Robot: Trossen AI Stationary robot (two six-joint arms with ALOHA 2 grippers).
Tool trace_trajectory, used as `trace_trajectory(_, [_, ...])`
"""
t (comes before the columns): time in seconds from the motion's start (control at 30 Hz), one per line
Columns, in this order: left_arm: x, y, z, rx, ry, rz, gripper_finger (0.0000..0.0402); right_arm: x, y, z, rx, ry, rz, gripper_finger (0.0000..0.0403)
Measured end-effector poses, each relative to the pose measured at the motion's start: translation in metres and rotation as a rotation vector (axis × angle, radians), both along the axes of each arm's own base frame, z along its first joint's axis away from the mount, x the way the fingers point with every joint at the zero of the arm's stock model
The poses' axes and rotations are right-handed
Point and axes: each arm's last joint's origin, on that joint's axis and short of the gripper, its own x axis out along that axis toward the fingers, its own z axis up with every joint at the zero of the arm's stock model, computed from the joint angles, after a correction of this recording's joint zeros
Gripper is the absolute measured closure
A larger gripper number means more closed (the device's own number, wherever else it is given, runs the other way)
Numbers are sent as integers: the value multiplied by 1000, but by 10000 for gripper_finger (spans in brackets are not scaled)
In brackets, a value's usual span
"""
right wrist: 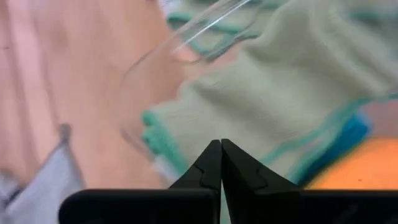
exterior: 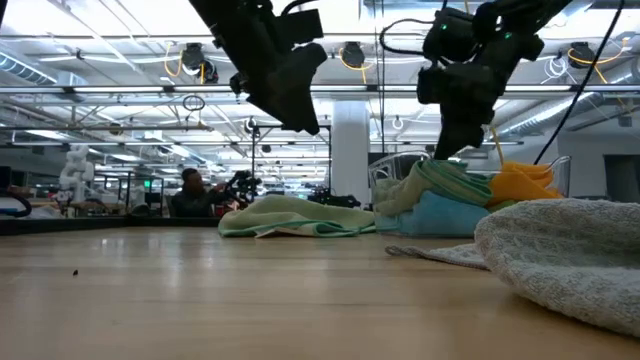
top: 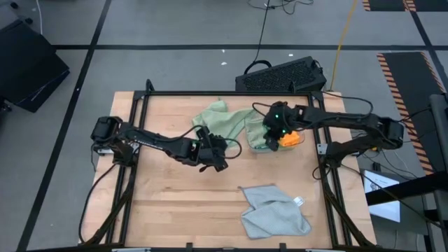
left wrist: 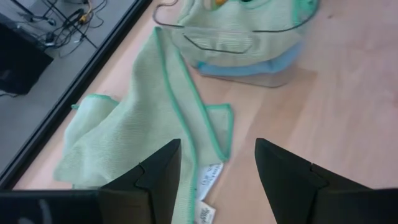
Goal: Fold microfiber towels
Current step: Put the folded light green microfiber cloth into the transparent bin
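Left hand (top: 218,155): fingers apart, above pale green towel (top: 220,119)
Right hand (top: 271,142): fingers together, over tray (top: 299,143) of towels
Grey towel (top: 273,210): crumpled on worktop (top: 168,203)

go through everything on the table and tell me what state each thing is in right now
Left gripper: open, above the table, empty.
Right gripper: shut, over the tray.
Pale green towel: spread, crumpled.
Grey towel: loosely folded.
Clear tray: piled with towels.
Orange towel: bunched in the tray.

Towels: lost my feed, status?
Left gripper open above pale green towel. Right gripper shut over tray pile. Grey towel lies apart. Nothing blocking.
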Motion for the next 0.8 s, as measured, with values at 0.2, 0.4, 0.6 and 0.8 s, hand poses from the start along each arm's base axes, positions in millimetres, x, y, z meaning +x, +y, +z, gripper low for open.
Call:
trace_trajectory(0.2, [0,-3,0,-13,-12,6,195,9,15,-12,48,66,43,403])
trace_trajectory(0.4, [0,-5,-3,-27,-15,19,195,24,22,-32,40,127,62,403])
trace_trajectory(0.6, [-3,-16,-7,-48,-31,26,195,35,20,-48,16,152,74,403])
trace_trajectory(0.8, [-5,-23,-7,-17,-44,44,195,33,20,-45,3,141,95,403])
